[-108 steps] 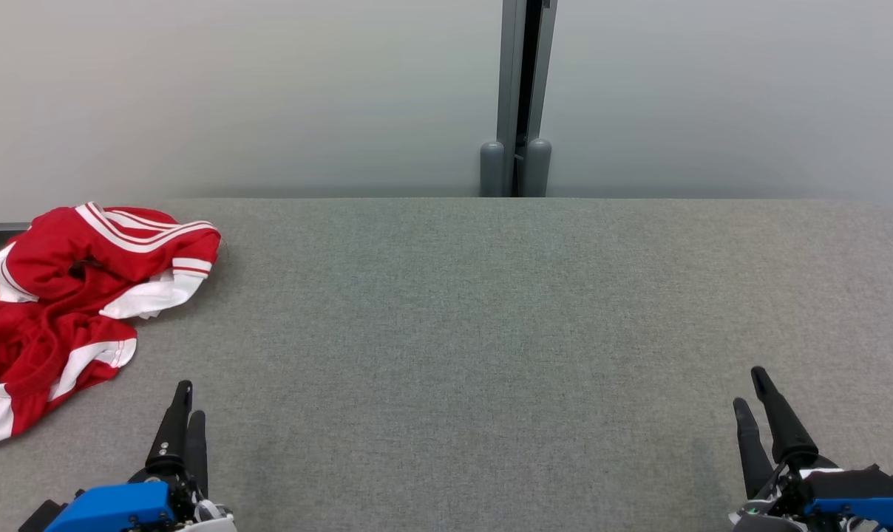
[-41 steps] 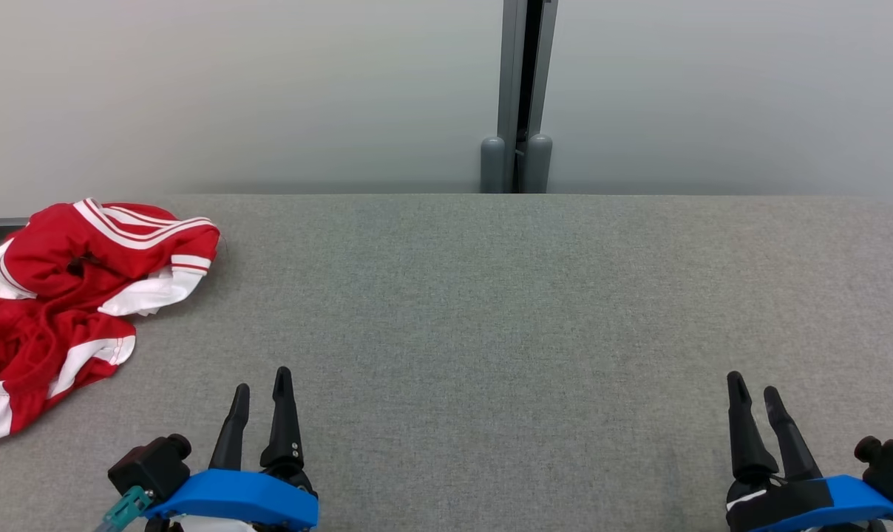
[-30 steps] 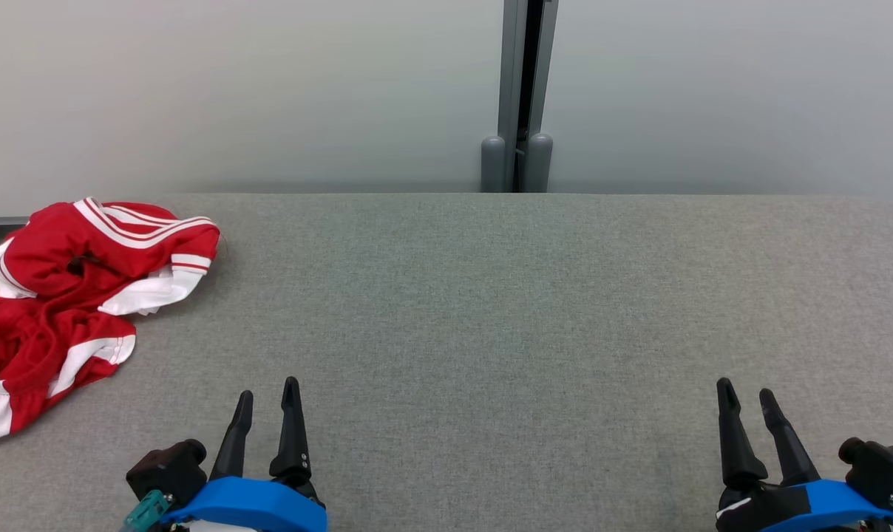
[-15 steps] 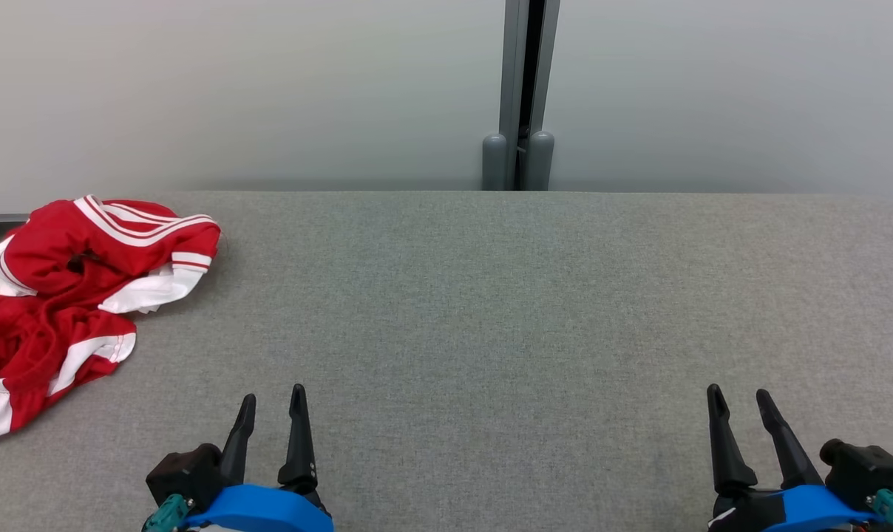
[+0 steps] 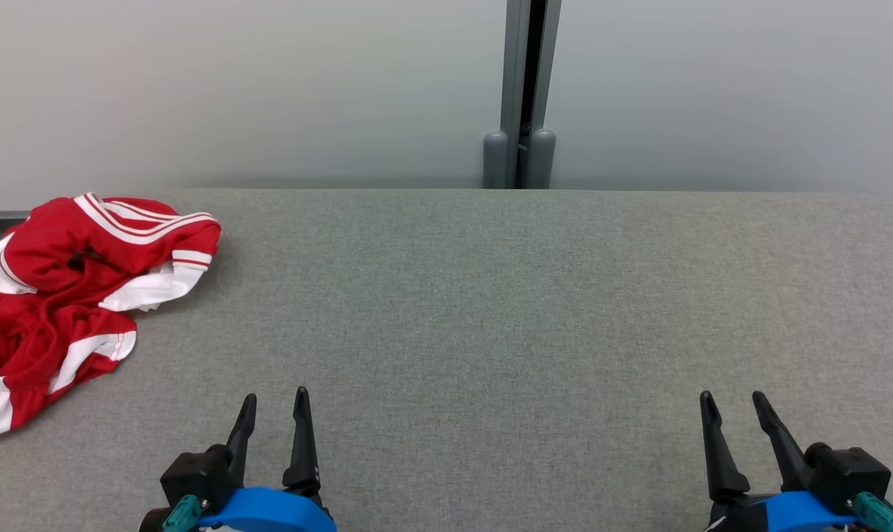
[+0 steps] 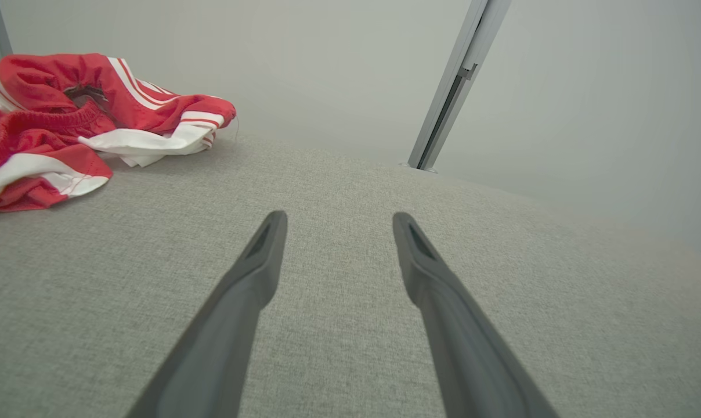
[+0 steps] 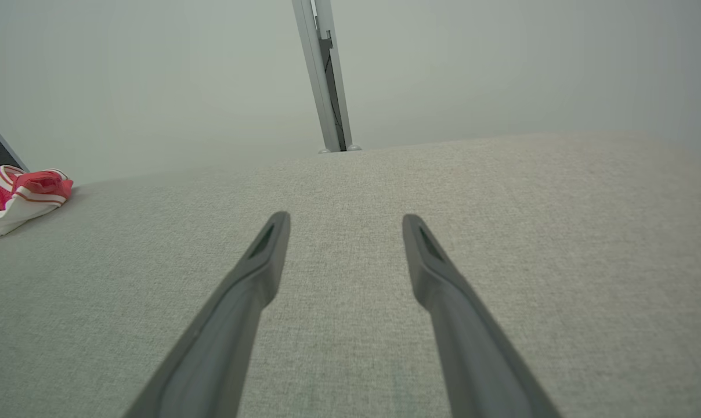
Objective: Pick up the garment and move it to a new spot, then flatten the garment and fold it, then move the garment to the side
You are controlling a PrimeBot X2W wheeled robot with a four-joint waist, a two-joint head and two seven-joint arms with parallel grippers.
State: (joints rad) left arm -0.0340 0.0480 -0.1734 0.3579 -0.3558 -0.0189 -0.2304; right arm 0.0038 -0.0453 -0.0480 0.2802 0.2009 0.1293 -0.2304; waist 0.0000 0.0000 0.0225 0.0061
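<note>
The garment (image 5: 62,295) is a red piece with white stripes and panels, crumpled in a heap at the far left of the grey table. It also lies at the upper left of the left wrist view (image 6: 66,125) and at the left edge of the right wrist view (image 7: 20,194). My left gripper (image 5: 275,399) is open near the table's front edge, well to the right of the garment and apart from it, with nothing between its fingers (image 6: 252,278). My right gripper (image 5: 731,399) is open at the front right, with bare cloth between its fingers (image 7: 437,278).
The grey felt-covered table (image 5: 491,295) spreads wide between the grippers and beyond them. A pale wall rises behind its far edge, with a grey vertical post (image 5: 520,96) at the middle. The garment reaches the table's left edge.
Both grippers have drawn slightly back toward the front edge and turned at the wrist. The left gripper has shifted a little right. The garment has not moved.
</note>
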